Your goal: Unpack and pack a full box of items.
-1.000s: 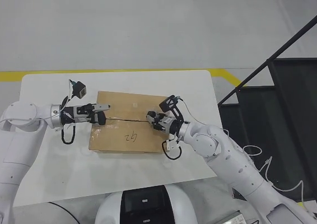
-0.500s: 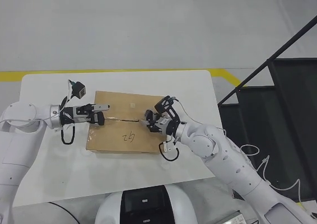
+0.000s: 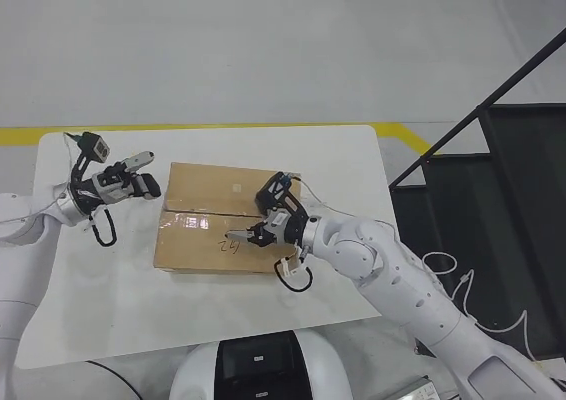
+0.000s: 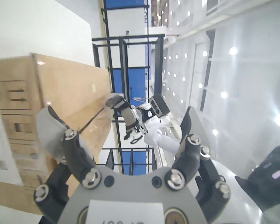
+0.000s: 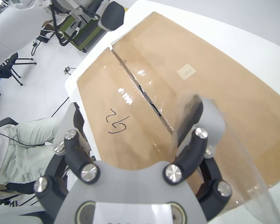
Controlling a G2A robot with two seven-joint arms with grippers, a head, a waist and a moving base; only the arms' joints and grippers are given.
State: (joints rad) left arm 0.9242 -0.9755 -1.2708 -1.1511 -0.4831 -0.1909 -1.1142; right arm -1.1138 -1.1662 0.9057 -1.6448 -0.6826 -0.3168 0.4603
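At the middle of the table (image 3: 343, 160), a shut box (image 3: 213, 190), a seam (image 3: 203, 212) along its top. Over the seam, right gripper (image 3: 261, 230): fingers (image 5: 201, 115) spread wide, pinching nothing, a clear tape strip (image 5: 247, 176) lying against one. Off the box's left end, above bare table, left gripper (image 3: 148, 172): fingers (image 4: 50, 124) spread as wide, holding nothing, clear of the box. White table top; grey floor (image 3: 263, 60) beyond, with a yellow line (image 3: 23, 135) and black stairs (image 3: 503, 170).

The closed brown cardboard box (image 3: 213, 195) lies flat near the centre of the white table (image 3: 343, 160), long sides parallel to the table's front edge, its glossy taped centre seam partly split, with a handwritten mark on the near flap.
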